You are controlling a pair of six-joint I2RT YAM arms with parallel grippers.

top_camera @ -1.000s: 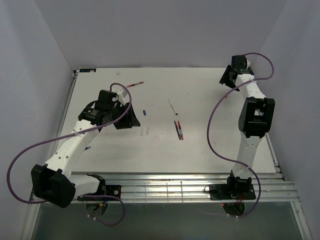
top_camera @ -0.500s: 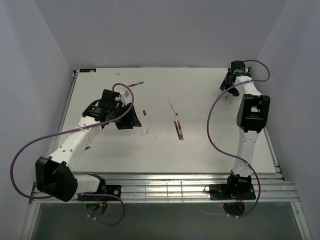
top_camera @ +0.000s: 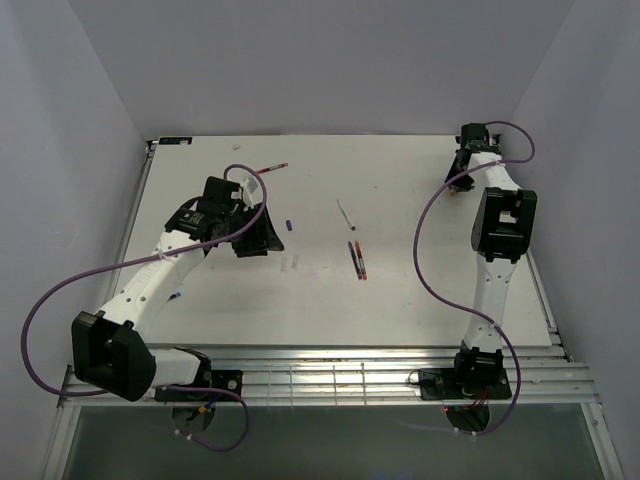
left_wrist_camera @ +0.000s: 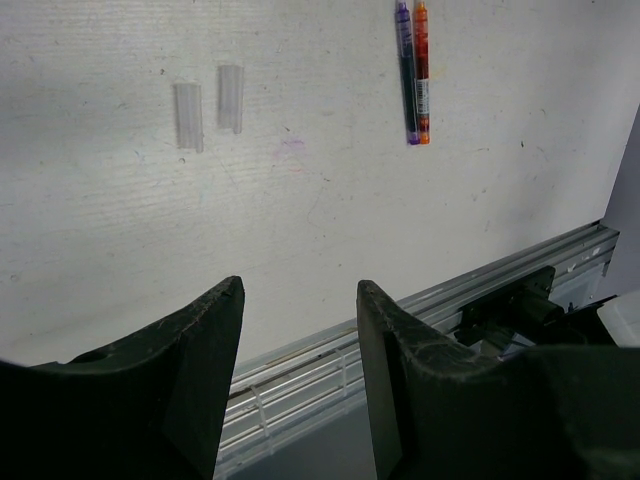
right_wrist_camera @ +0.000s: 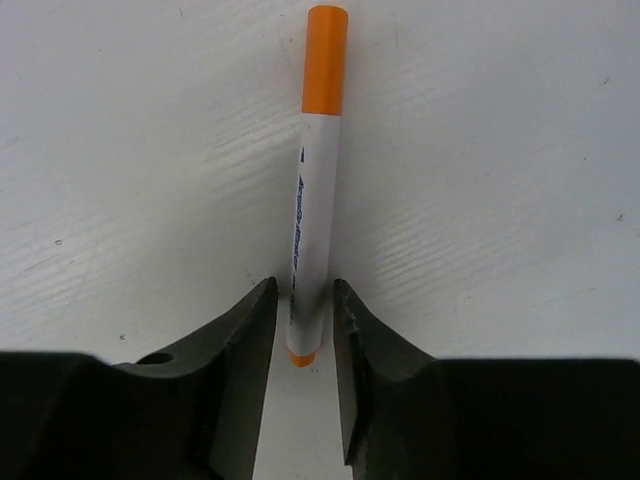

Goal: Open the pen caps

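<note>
the right gripper has narrowed at the far right corner of the desk, flanking a white plastic pen barrel whose short orange plastic cap is on. whether it pinches, i cannot tell. the left gripper hangs unclenched and empty toward the left edge.

The left tool has a clear gap between its jaws and bare table ahead, with two clear tubes and a pair of pens farther on. The right tool sits near the far right corner, walls close by, and a pen nearly fills its jaw gap. Mid-table lie a white pen and a blue cap.
</note>
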